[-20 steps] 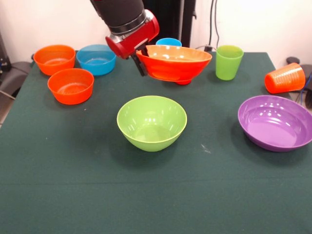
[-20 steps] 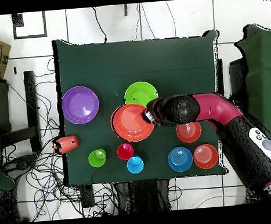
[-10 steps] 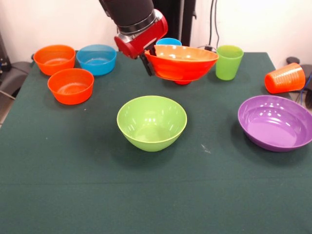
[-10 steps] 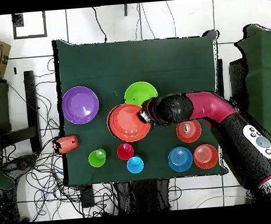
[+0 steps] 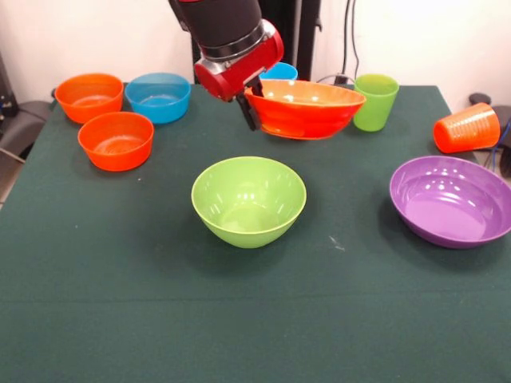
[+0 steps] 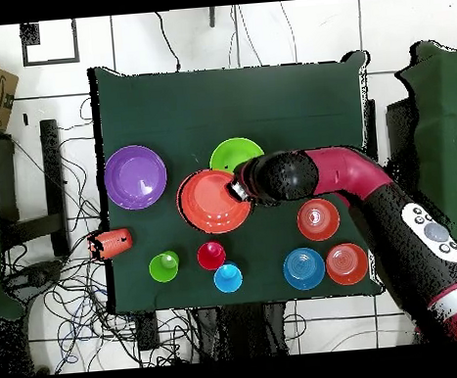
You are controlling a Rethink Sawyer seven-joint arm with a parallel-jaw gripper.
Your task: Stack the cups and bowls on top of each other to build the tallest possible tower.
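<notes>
While the hand [image 5: 249, 102] is clamping the near-left rim of the orange-red bowl [image 5: 307, 109], that bowl is hanging clear above the table [image 5: 120, 263], slightly tilted, probably so it can travel over the lime green bowl [image 5: 248, 199] that is sitting upright in the middle as a likely base. Behind the carried bowl, a light blue cup [image 5: 279, 70] and a lime green cup [image 5: 374, 101] are standing close by. A purple bowl [image 5: 451, 200] and a tipped orange cup [image 5: 466, 128] are lying off to one side, well apart; nothing seems to be blocking the way down.
</notes>
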